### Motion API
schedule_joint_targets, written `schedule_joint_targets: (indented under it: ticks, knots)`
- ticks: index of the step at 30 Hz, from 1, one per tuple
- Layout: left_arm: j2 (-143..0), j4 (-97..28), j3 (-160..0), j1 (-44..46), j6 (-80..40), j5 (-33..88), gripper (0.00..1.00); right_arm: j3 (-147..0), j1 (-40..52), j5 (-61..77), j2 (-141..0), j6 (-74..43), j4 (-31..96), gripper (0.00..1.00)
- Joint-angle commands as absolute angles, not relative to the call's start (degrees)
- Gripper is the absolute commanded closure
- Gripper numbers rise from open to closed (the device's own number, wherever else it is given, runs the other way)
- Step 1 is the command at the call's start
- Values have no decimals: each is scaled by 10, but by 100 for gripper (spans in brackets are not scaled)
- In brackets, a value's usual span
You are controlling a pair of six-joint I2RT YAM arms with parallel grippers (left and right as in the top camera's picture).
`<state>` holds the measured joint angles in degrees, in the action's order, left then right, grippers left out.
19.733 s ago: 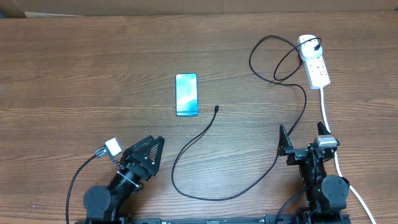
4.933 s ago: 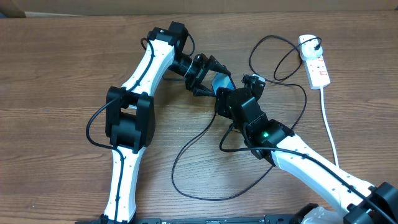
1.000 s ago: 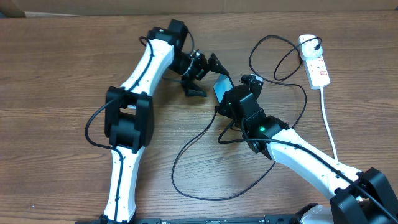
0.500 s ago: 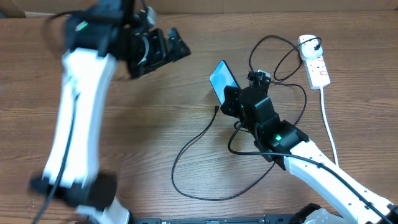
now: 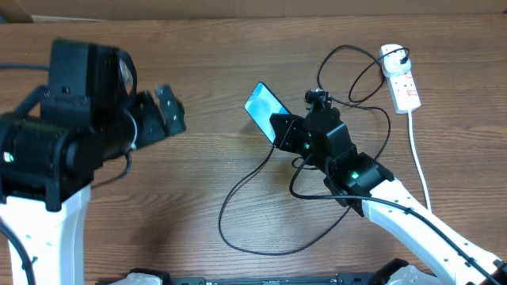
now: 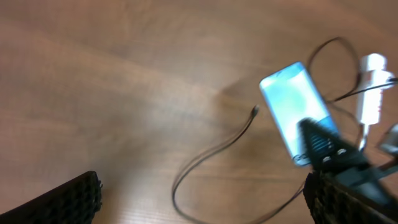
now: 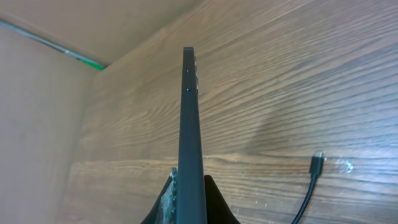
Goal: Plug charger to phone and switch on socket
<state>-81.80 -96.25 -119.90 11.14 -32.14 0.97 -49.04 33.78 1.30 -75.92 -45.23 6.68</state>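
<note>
Since half a second earlier, the left arm has been drawn back toward 9 o'clock and raised close to the overhead camera, and the phone has been carried a little toward 9 o'clock. The left gripper is seen with its jaws spread wide and nothing between them; it is held above the table, well apart from the phone. The right gripper is clamped tight on the lower short edge of the phone, which is lifted off the wood and tilted, its blue screen turned upward and toward 10 o'clock. In the right wrist view the phone is seen edge-on, standing up between the fingers. The charger is laid on the table in a loose loop toward 6 o'clock of the phone; its connector tip lies free on the wood, near the phone but not touching it. The socket is located at 2 o'clock on the table, well apart from both grippers.
</note>
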Motion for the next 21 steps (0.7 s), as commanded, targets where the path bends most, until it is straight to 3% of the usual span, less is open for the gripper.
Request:
schedule_joint_targets:
  ticks: [1,8,15,21]
  knots:
    - [-752,-951,-1093,109,-365,-12,0,-503,336,46,-742,-467,52,96]
    - [-659,-723,-842,109,-399,119,0,-503,336,86,-743,-527,27,96]
    - [-717,-436,-678,109,-515,240,0,-503,316,168,-743,-679,26,96]
    - [-802,-374,-675,109,-565,328,1,-503,284,213,-743,-782,26,96]
